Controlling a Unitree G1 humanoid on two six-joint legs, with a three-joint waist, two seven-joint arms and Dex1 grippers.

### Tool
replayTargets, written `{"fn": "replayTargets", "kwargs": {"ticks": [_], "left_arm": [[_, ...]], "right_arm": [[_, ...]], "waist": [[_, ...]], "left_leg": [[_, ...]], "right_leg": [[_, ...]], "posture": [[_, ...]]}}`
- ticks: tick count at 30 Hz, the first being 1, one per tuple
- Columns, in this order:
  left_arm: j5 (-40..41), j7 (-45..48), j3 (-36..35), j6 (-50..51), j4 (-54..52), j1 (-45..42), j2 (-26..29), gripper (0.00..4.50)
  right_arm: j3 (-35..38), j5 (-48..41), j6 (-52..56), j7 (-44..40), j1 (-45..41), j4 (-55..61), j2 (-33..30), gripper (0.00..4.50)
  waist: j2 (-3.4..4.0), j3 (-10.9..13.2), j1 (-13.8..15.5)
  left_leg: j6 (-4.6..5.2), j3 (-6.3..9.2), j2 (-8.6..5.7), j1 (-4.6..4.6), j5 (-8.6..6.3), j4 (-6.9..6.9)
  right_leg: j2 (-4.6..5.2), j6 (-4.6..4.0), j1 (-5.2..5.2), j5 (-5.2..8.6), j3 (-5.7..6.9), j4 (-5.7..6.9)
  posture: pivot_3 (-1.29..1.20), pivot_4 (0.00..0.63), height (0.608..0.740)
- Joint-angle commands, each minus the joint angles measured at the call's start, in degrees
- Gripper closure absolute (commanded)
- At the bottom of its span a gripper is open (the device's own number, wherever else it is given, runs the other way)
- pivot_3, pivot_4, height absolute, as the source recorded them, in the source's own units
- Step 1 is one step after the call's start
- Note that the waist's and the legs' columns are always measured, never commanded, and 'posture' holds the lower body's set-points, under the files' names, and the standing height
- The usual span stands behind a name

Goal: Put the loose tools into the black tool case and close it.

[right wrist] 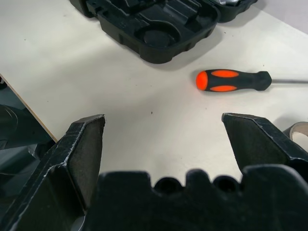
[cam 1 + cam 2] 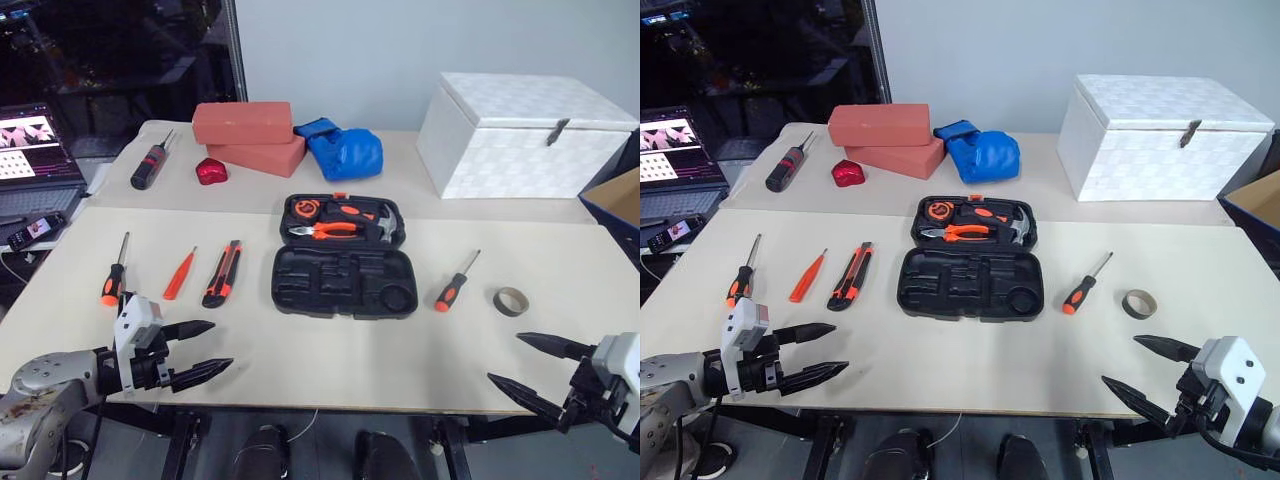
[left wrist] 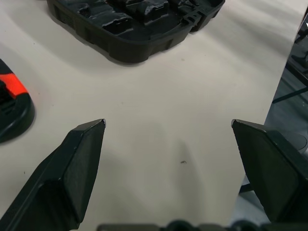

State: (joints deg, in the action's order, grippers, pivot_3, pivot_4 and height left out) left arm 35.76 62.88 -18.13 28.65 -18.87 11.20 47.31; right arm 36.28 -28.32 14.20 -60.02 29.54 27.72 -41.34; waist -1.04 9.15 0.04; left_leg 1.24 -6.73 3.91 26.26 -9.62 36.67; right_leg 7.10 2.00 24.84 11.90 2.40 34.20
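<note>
Black case [image 2: 343, 283] lay open mid-table, tools [image 2: 222, 273] loose on both sides, left gripper [image 2: 205, 352] and right gripper [image 2: 522, 368] hung spread wide, empty, near the front edge.

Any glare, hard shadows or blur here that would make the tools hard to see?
Eye views: even light, soft shadows, no glare on the table; the tools and the case are crisp. Left wrist view: the open fingers are near and soft, the case sharper. Right wrist view: the screwdriver is sharp and casts a faint shadow.
</note>
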Motion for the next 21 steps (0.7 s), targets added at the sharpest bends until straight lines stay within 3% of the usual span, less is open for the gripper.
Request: {"fn": "replayTargets", "kwargs": {"ticks": [1,6,8,12,16,21], "left_arm": [[0.57,-5.81,-2.85,0.6,-0.12,-2.19,-2.08,0.0],[1.03,-27.4,-9.05,7.36,1.6,-10.5,-10.39,0.0],[-4.98,-37.29,-10.08,10.57,3.67,-14.09,-9.76,0.0],[-7.48,-46.34,-11.8,23.26,8.38,-20.73,-5.25,0.0],[-9.7,-46.13,-8.61,29.62,14.0,-25.17,0.86,0.0],[-12.16,-44.99,-3.46,31.76,24.98,-32.06,2.54,0.0]], "right_arm": [[-0.36,-2.06,-2.67,1.67,-3.4,0.11,2.04,0.01],[-6.43,-7.29,-0.14,3.94,-11.61,3.92,4.11,0.01],[-9.2,-11.83,2.28,3.86,-14.98,7.82,2.79,0.01],[-13.56,-15.48,5.6,3.33,-20.69,11.2,-0.69,0.01],[-17.94,-16.39,7.11,2.66,-26.85,11.48,-3.5,0.01],[-21.02,-16.12,8.03,4.49,-32.56,10.67,-3.51,0.01]], "waist": [[0.0,0.0,0.05],[-0.07,0.0,0.02],[-0.09,0.01,0.13],[-0.34,0.14,0.36],[-0.65,0.3,0.58],[-0.69,0.31,1.15]], "left_leg": [[0.0,0.0,0.0,-0.03,0.0,0.0],[0.01,0.11,-0.15,-0.17,0.04,0.12],[0.03,0.13,-0.24,-0.19,0.06,0.16],[0.12,0.24,-0.44,-0.32,0.09,0.18],[-0.01,0.25,-0.4,-0.39,0.03,0.18],[-0.15,0.24,-0.41,-0.71,-0.05,0.18]], "right_leg": [[0.0,-0.01,0.0,-0.01,0.0,0.0],[0.01,0.12,-0.17,-0.14,0.0,0.15],[0.0,0.06,-0.44,-0.09,-0.01,0.34],[-0.02,0.05,-0.42,-0.05,-0.02,0.81],[-0.02,0.03,-0.41,0.35,0.07,0.82],[0.17,0.03,-0.53,0.36,0.14,0.8]], "posture": [[0.0,0.15,0.74],[0.0,0.15,0.74],[0.0,0.15,0.74],[0.0,0.15,0.74],[0.0,0.15,0.74],[0.0,0.15,0.74]]}}
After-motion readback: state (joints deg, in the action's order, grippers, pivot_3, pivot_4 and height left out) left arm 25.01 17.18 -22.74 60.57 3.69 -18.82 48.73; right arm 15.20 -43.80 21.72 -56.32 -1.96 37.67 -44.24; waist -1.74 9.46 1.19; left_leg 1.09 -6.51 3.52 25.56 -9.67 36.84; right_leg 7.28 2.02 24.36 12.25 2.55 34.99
